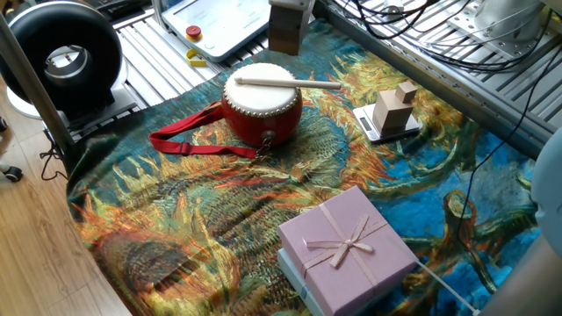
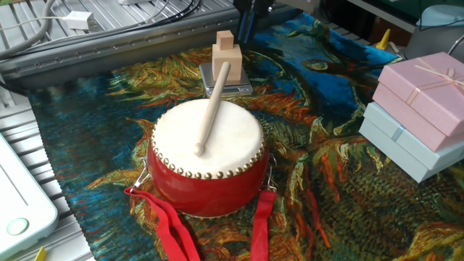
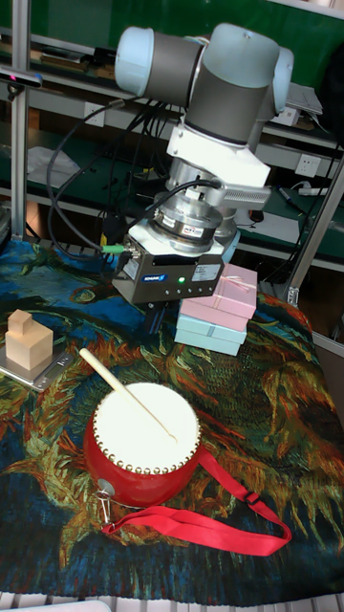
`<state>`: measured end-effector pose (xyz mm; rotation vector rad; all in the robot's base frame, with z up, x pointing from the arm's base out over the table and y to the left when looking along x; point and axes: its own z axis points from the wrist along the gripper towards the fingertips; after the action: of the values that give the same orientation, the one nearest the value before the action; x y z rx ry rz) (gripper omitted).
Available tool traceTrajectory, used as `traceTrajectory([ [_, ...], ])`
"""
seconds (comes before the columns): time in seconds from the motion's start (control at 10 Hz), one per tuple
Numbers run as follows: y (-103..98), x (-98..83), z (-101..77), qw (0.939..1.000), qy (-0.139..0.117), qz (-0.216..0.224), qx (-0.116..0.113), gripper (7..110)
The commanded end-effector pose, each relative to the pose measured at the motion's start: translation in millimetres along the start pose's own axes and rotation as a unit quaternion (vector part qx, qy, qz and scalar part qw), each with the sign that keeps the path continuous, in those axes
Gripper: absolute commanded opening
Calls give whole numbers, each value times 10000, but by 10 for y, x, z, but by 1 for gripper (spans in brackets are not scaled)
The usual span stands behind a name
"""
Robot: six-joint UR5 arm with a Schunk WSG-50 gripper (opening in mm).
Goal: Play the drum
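The drum (image 1: pixel 262 110) has a red body and a cream head and stands on the patterned cloth (image 1: pixel 202 219). It also shows in the other fixed view (image 2: pixel 239 141) and the tall view (image 3: pixel 143 449). A wooden drumstick (image 1: pixel 290 83) (image 2: pixel 212 109) (image 3: pixel 124 392) lies loose across the head, one end past the rim. The red strap (image 1: pixel 189 140) trails on the cloth. My gripper (image 3: pixel 153 320) hangs above and behind the drum, clear of the stick. Its two dark fingers are nearly closed with nothing between them at the top edge of the other fixed view (image 2: pixel 250 18).
A lilac gift box (image 1: pixel 347 246) (image 2: pixel 424 87) sits on a pale blue box. A wooden block stack (image 1: pixel 392 110) (image 2: pixel 226 58) rests on a small scale beside the drum. A black ring-shaped device (image 1: pixel 66 57), a white unit (image 1: pixel 219 22) and cable-laden metal rails (image 1: pixel 457 44) border the cloth.
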<state>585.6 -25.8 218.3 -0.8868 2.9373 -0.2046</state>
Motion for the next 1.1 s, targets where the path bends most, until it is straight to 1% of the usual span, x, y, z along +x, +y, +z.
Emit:
traceTrajectory([
  [0.0,43,-36,-33,9999,-40,109,-115,7],
  [0.1,84,-26,-37,9996,-16,206,-193,7],
  [0.2,97,1,-39,9991,42,358,-219,7],
  [0.4,22,115,-60,9991,250,339,-68,7],
  [0.5,-3,125,-50,9989,282,365,-15,7],
  [0.6,1,92,-37,9991,223,352,-24,7],
  [0.7,66,23,-37,9993,109,319,-152,7],
  [0.8,113,-8,-47,9992,85,326,-236,7],
  [1.0,119,35,-54,9993,154,217,-254,7],
])
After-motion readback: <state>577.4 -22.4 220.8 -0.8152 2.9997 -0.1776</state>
